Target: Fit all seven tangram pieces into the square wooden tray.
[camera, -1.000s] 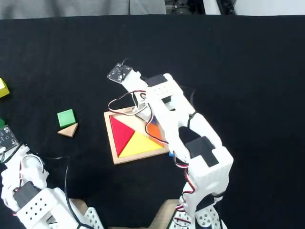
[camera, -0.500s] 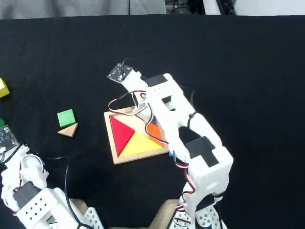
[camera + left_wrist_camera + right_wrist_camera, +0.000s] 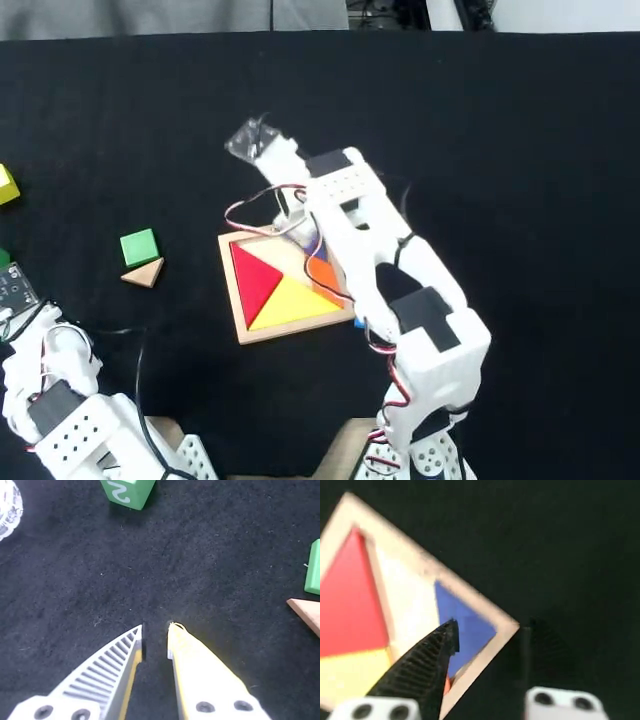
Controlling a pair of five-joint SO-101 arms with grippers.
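**Black table, tray partly filled, right gripper open at its corner**

The table (image 3: 520,150) is covered in black. Near its middle lies the square wooden tray (image 3: 233,285), turned a little. Inside it we see a red triangle (image 3: 254,280) and a yellow triangle (image 3: 292,305) touching each other. An orange piece (image 3: 322,271) is beside them and a blue piece (image 3: 467,622) is in one corner. Between the red and the blue, bare wood shows.

The right arm (image 3: 380,270) is over the tray's far side. The right gripper (image 3: 492,627) has its jaws wide apart and holds nothing. One black finger (image 3: 427,660) is above the blue piece; the other is outside the tray's rim, above the black surface.

Well to the left of the tray lie a green square piece (image 3: 139,246) and a small wood-coloured triangle (image 3: 144,272), just beside each other. The left gripper (image 3: 155,627) is low over the bare surface near them, with only a narrow gap between its tips and nothing in it. A green cube (image 3: 129,491) lies farther off, and a yellow block (image 3: 6,185) is at the table's left edge.
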